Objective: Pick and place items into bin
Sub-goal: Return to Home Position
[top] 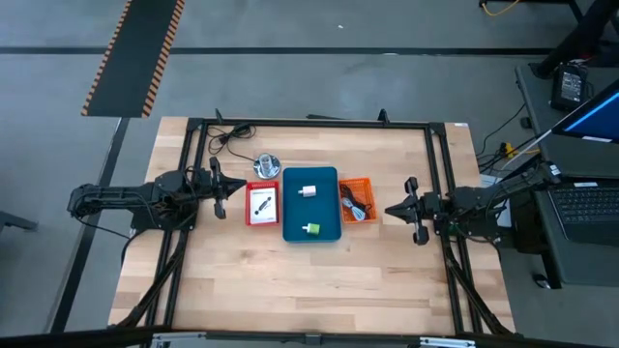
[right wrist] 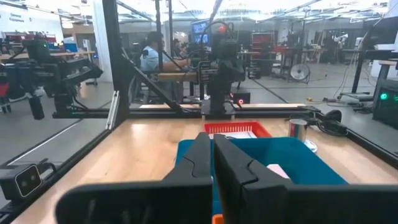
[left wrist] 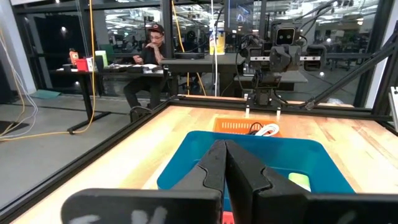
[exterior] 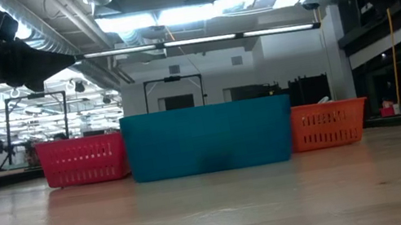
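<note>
A blue bin (top: 311, 215) sits mid-table between a red basket (top: 262, 217) and an orange basket (top: 357, 184). In the bin lie a pale block (top: 308, 190) and a small green cube (top: 311, 229). A white card with black parts (top: 262, 203) lies in the red basket, and coiled cables (top: 356, 203) fill the orange one. My left gripper (top: 224, 188) hovers shut just left of the red basket. My right gripper (top: 401, 210) hovers shut right of the orange basket. Their shut fingers show in the left wrist view (left wrist: 225, 163) and the right wrist view (right wrist: 212, 155).
A shiny silver round object (top: 267, 165) stands behind the red basket, with a loose black cable (top: 227, 135) near the far left frame. A black metal frame (top: 309, 124) borders the table. A person sits at a desk beyond the table (left wrist: 149, 56).
</note>
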Robot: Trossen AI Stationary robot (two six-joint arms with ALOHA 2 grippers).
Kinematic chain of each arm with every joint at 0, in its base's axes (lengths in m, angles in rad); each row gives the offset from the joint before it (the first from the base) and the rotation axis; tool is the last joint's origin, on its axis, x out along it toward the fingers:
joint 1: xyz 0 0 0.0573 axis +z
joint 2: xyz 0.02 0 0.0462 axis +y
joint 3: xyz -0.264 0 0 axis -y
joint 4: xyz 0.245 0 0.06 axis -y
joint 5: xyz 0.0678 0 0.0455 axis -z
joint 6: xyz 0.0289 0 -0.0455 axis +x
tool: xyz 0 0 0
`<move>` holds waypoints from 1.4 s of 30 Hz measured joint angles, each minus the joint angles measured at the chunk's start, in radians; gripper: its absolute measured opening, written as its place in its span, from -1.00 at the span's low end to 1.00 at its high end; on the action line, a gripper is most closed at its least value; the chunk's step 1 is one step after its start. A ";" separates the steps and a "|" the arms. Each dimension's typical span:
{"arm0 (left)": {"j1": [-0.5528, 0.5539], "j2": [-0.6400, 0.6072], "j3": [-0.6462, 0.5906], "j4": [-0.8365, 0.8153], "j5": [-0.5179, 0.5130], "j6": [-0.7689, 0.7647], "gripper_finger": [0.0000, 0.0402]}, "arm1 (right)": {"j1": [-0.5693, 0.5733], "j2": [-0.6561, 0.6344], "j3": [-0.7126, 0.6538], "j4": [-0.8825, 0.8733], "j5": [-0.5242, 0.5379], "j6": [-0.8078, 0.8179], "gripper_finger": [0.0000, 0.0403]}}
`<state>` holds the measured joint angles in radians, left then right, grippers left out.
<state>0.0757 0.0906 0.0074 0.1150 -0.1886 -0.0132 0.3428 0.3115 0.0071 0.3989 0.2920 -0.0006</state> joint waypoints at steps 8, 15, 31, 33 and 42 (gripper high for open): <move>0.000 0.000 0.000 0.000 0.000 0.000 -0.98 | 0.000 0.000 0.000 -0.001 0.001 -0.010 -1.00; 0.000 0.000 0.000 0.000 0.000 0.000 -0.97 | 0.015 -0.039 0.000 -0.032 -0.033 -0.004 -1.00; 0.000 0.001 0.000 -0.001 0.000 0.000 -0.98 | -0.076 -0.311 0.000 -0.370 -0.262 0.026 -1.00; 0.000 0.001 0.000 -0.005 0.000 0.000 -0.97 | -0.081 -0.311 0.000 -0.367 -0.260 0.010 -1.00; 0.000 0.002 0.000 -0.007 0.000 0.000 -0.98 | -0.147 -0.311 0.000 -0.367 -0.260 -0.039 -1.00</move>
<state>0.0757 0.0921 0.0074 0.1081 -0.1885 -0.0132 0.1960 0.0007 0.0067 0.0319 0.0319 -0.0393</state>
